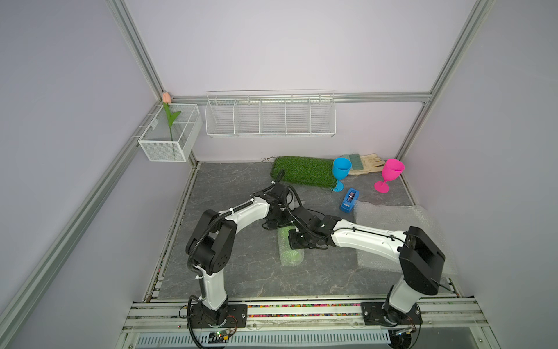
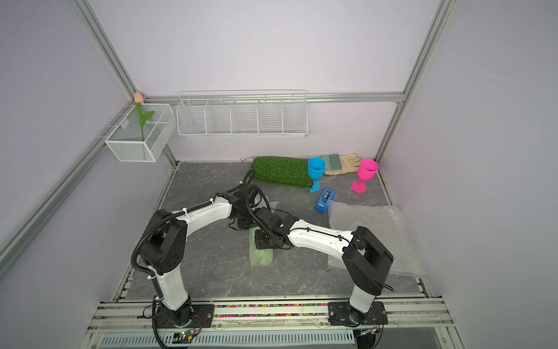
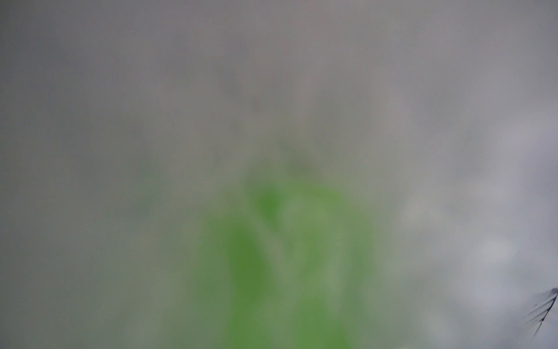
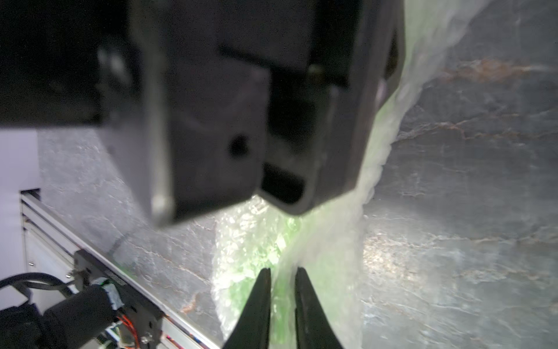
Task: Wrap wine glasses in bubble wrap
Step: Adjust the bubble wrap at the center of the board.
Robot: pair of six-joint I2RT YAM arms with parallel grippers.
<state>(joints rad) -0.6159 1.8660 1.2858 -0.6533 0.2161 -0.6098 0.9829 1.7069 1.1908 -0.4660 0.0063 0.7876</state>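
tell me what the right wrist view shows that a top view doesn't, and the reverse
Right wrist only: the right gripper, its fingertips closed on a fold of the bubble wrap; in the top views the wrist hides them.
Top view only: the blue goblet, pink goblet, blue tape dispenser, spare bubble wrap sheet and artificial-grass mat.
Both: the wrapped lime green goblet lying on the grey marbled table.

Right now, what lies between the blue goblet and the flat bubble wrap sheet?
The blue tape dispenser lies between the blue goblet and the flat bubble wrap sheet, close to the sheet's far corner. Both top views show it.
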